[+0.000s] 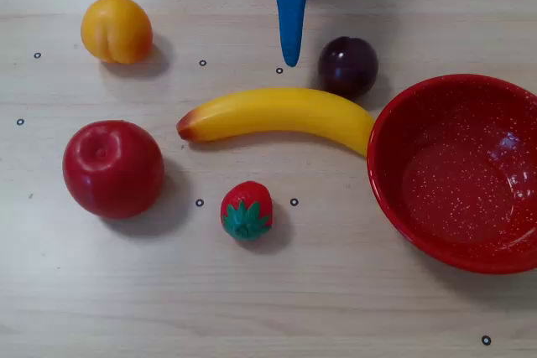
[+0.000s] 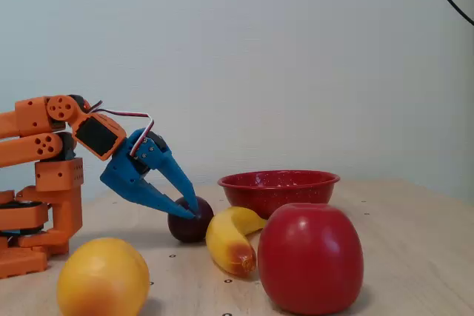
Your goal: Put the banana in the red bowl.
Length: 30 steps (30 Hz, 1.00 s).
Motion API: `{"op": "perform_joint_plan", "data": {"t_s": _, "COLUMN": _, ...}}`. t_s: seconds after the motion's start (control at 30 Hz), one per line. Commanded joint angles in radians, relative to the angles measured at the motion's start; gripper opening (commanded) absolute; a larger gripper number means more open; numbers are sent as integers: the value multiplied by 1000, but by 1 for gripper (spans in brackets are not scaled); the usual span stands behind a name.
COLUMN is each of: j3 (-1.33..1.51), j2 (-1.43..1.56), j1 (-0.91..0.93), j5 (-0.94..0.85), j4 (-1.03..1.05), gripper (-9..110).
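Observation:
The yellow banana (image 1: 277, 112) lies on the table, its orange-red tip to the left in the overhead view and its other end against the rim of the red speckled bowl (image 1: 453, 182). The bowl is empty. My blue gripper (image 1: 291, 58) reaches in from the top edge, its tip just beyond the banana's middle and left of a dark plum. In the fixed view the gripper (image 2: 192, 212) points down, fingertips together and empty, low beside the plum and behind the banana (image 2: 229, 238). The bowl (image 2: 278, 186) stands behind them.
A yellow-orange peach (image 1: 116, 29) sits at top left, a red apple (image 1: 112, 168) at left, a strawberry (image 1: 247, 210) below the banana and a dark plum (image 1: 347, 65) between gripper and bowl. The orange arm base (image 2: 44, 205) stands at the fixed view's left.

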Motion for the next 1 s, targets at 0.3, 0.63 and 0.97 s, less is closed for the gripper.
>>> {"op": "perform_joint_plan", "data": {"t_s": 0.3, "j3": 8, "j2": 14, "j1": -35, "j5": 43, "j4": 5, "gripper": 0}}
{"op": "perform_joint_plan", "data": {"t_s": 0.63, "j3": 8, "j2": 14, "j1": -37, "j5": 37, "j4": 5, "gripper": 0}}
{"op": "perform_joint_plan", "data": {"t_s": 0.97, "j3": -31, "j2": -57, "j1": -40, "j5": 51, "j4": 6, "gripper": 0}}
